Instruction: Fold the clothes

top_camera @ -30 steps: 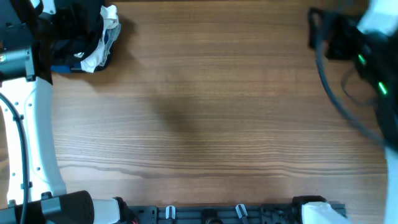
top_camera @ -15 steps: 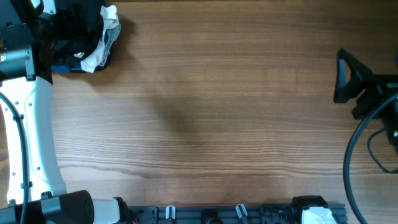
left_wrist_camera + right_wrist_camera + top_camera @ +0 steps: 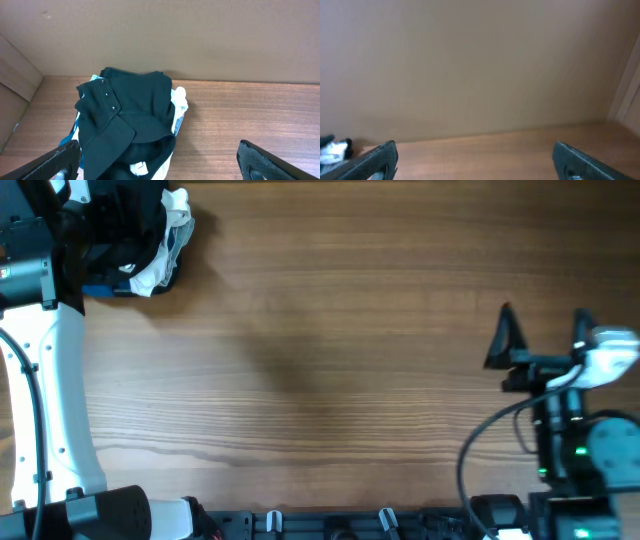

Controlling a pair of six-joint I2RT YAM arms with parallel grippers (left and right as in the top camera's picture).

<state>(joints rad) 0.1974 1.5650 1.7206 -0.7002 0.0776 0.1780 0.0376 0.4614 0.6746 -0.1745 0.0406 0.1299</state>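
The clothes [image 3: 127,112], a dark black garment with small snaps, lie folded and bunched on top of a pile at the table's far left corner, also seen in the overhead view [image 3: 135,225]. My left gripper [image 3: 159,150] is open, its fingers spread wide on either side of the garment's near edge, holding nothing. My right gripper [image 3: 543,320] is open and empty over bare wood at the right side of the table. It faces the back wall in the right wrist view [image 3: 474,147].
White and blue clothes [image 3: 170,240] lie under the black garment; they also show in the left wrist view [image 3: 179,102]. The wooden table [image 3: 330,350] has a brown wall [image 3: 200,35] along its far edge. A rail [image 3: 330,522] runs along the front edge.
My right arm has swung from the far right corner down to the right middle of the table. The left arm and the pile have not moved.
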